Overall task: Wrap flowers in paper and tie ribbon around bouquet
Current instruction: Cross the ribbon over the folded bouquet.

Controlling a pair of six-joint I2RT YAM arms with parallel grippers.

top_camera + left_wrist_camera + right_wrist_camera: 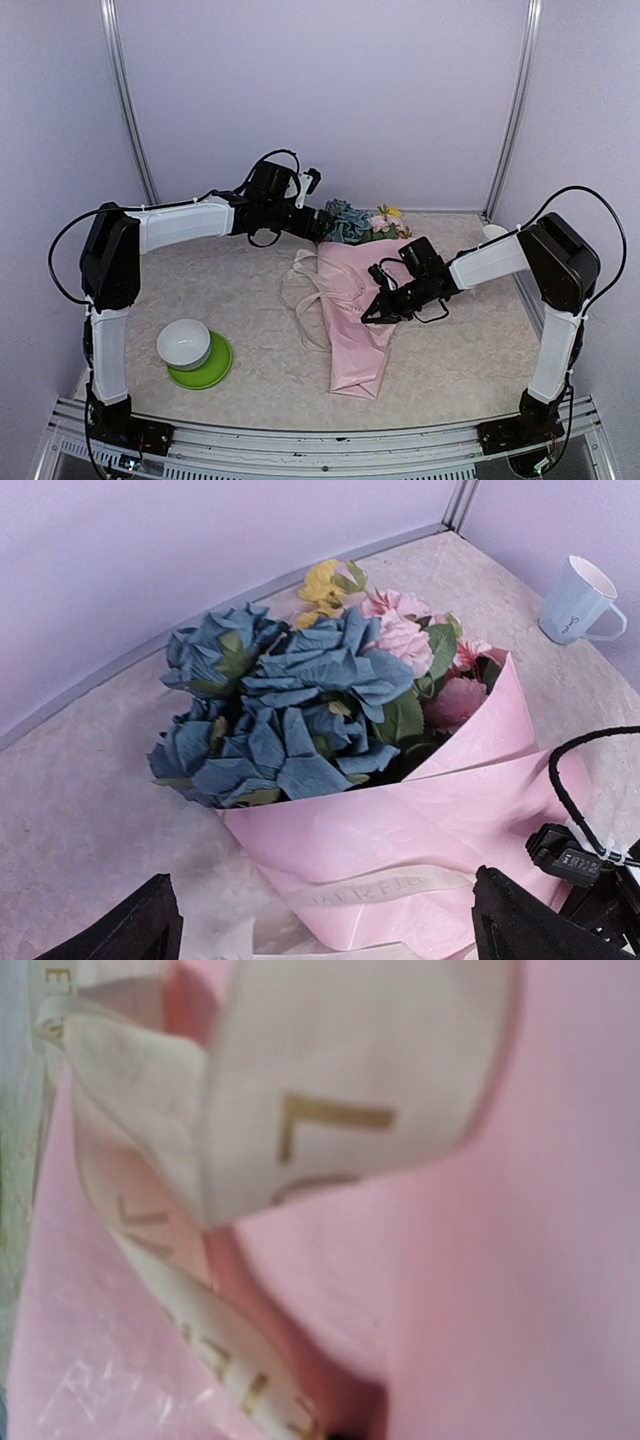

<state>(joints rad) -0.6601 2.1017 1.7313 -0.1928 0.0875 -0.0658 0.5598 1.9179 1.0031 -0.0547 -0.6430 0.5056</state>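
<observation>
stalks of the flowers [290,705] hidden inside the paper [400,830], ribbon [330,1080] blurred in close-up, mug [578,600] print unreadable

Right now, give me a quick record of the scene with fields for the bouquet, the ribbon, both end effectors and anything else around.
bouquet: pink paper cone lying flat, flowers at its far end
ribbon: cream, across the cone, loose loops beside it
left end effector: open, by the flowers, holding nothing
right end effector: shut, over the cone's middle; grip unclear
other: white bowl on green plate, mug
</observation>
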